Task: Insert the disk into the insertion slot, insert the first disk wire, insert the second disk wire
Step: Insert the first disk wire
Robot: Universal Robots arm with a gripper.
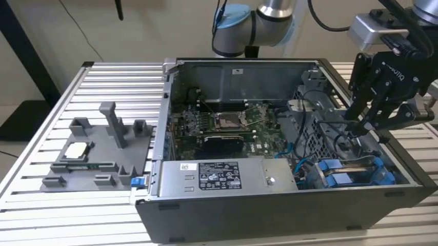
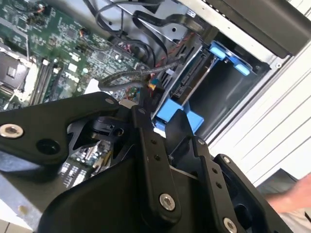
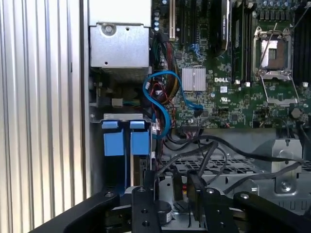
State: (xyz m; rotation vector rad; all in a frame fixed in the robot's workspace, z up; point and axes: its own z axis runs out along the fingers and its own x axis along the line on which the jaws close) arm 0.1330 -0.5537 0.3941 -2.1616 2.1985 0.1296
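Over the drive-bay corner of the open case [image 1: 274, 215], the gripper [image 1: 370, 129] hangs with its fingers [image 3: 149, 194] set moderately apart. In the first wrist view a gap shows between them, and nothing can be made out clamped there. Loose black cables cross just beyond the tips; whether any touches a finger cannot be told. Near the tips, the disk [image 1: 349, 171] sits in the insertion slot [image 3: 121, 118], its blue carrier tabs at the bay mouth. Judgement: disk insertion looks complete; the step in hand is the first disk wire, not yet grasped. Candidates nearby: a braided wire [image 2: 124, 80] whose plug end lies beside the disk's edge, and a blue wire [image 3: 146, 90] looping from the motherboard [image 1: 226, 123] toward the bay. Which counts as first cannot be told. Judgement: the wire step calls for a pinch on the plug body rather than the cord, and square alignment with the disk's port, in a cramped pocket among cables. Risk: snagging neighbouring cables. Further out, the power supply [image 1: 219, 177] lies along the case's near side. The case stands on a slatted desk [image 1: 110, 82], with a grey fixture [image 1: 96, 154] to the exterior view's left.
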